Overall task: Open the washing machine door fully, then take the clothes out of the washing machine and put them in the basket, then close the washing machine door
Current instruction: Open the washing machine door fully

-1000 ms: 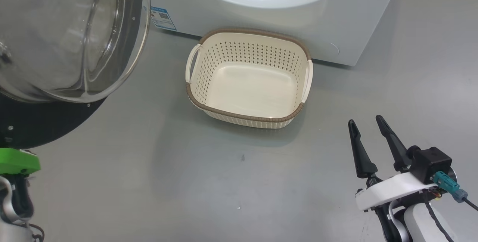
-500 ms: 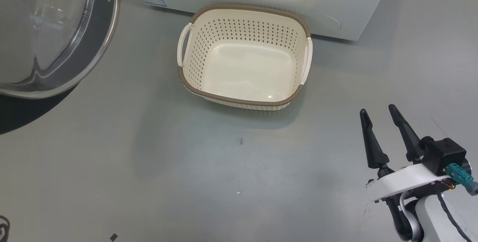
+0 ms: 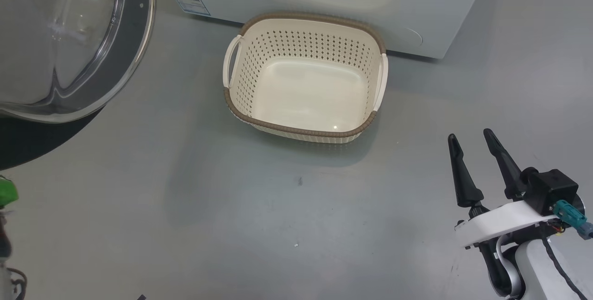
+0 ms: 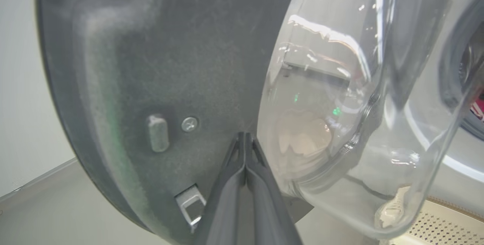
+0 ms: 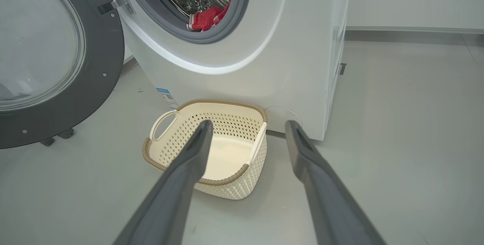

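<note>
Working outward from my own arms, I see the right gripper (image 3: 469, 134), two long dark fingers spread wide with nothing between them, hovering above the bare grey floor (image 3: 185, 198) low on my right. The left gripper (image 4: 245, 135) has its fingers pressed together on nothing. Its tips are up by the matte black inner face of the large round, glass-bowled washing machine door (image 4: 113, 67), just beside the bulging bowl; whether they touch it I cannot tell. That door stands swung wide, so I judge the first step done or nearly so. Farther on, the small cream perforated plastic basket (image 3: 301, 131) with its brown woven-look rim sits empty, ahead and to the left of the open right claw and just in front of the big white front-loading washing machine (image 5: 287, 67). Farthest off, the red clothes (image 5: 204, 18) lie in the steel drum by its grey gasket, well apart from both claws. Unloading them and closing the door are left to do.
</note>
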{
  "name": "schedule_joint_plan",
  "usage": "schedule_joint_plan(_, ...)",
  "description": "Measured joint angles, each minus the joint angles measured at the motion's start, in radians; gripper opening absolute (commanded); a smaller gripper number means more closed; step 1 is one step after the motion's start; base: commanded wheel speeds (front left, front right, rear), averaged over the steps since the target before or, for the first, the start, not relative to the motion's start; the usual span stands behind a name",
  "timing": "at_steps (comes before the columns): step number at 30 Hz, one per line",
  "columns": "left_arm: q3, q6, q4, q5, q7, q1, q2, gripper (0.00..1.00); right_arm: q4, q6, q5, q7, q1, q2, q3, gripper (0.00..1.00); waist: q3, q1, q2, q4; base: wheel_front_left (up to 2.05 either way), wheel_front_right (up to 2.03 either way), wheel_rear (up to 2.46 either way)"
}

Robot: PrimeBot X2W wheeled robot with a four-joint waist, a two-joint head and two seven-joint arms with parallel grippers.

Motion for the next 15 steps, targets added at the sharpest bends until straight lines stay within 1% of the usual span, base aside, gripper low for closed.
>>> schedule_joint_plan(6,-0.047,-0.017,0.002,0.025,-0.001,0.004,-0.043,0.0,0.024,0.0,0.006,-0.01,0.0,0.017,-0.003,1.0,-0.041,0.0,0.0,0.0,0.0,0.0,0.0)
schedule_joint_plan(9,-0.079,-0.054,-0.005,0.044,-0.002,0.01,-0.057,0.0,0.037,0.0,0.014,-0.016,0.0,0.024,-0.005,1.0,-0.067,0.0,0.0,-0.002,0.0,0.0,0.0)
schedule_joint_plan(15,-0.12,-0.077,-0.029,0.076,-0.002,0.049,-0.083,0.0,0.063,0.0,0.017,-0.02,0.0,0.046,-0.006,1.0,-0.127,0.0,0.0,-0.014,0.0,0.0,0.0)
